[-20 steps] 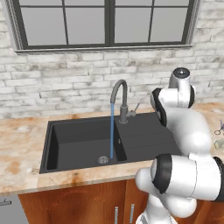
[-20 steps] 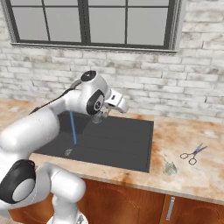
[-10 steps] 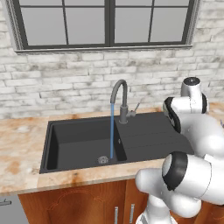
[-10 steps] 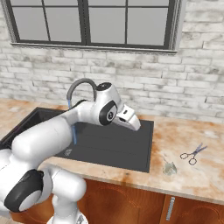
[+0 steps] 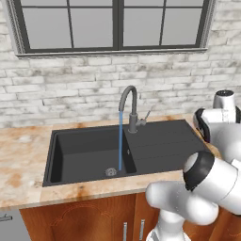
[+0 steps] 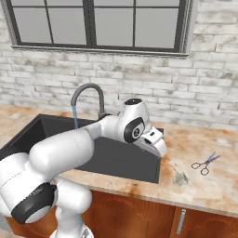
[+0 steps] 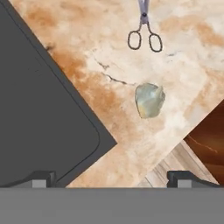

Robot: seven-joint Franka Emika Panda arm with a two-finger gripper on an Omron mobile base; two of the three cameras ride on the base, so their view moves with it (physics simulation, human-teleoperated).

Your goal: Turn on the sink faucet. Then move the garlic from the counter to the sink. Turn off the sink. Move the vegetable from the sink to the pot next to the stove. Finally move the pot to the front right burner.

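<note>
We see dark gooseneck sink faucet [image 5: 130, 107] pouring thin blue stream into matte black sink [image 5: 84, 153]. Lumpy off-white garlic [image 7: 149, 100] on mottled beige counter [image 7: 183, 57], between drainboard corner and thin metal scissors [image 7: 145, 30]. Gripper [image 7: 111, 179] above, tips spread wide, empty.

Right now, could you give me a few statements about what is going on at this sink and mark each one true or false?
1. Water is running from the sink faucet into the sink. True.
2. The garlic already lies in the basin. False: it sits on the counter, right of the drainboard.
3. A pair of scissors lies on the counter near the garlic. True.
4. The fingers are clamped on the garlic. False: they stand apart with nothing between them, and the garlic lies ahead of the gripper.
5. The window above the sink is boarded up. False: its panes are clear glass.
</note>
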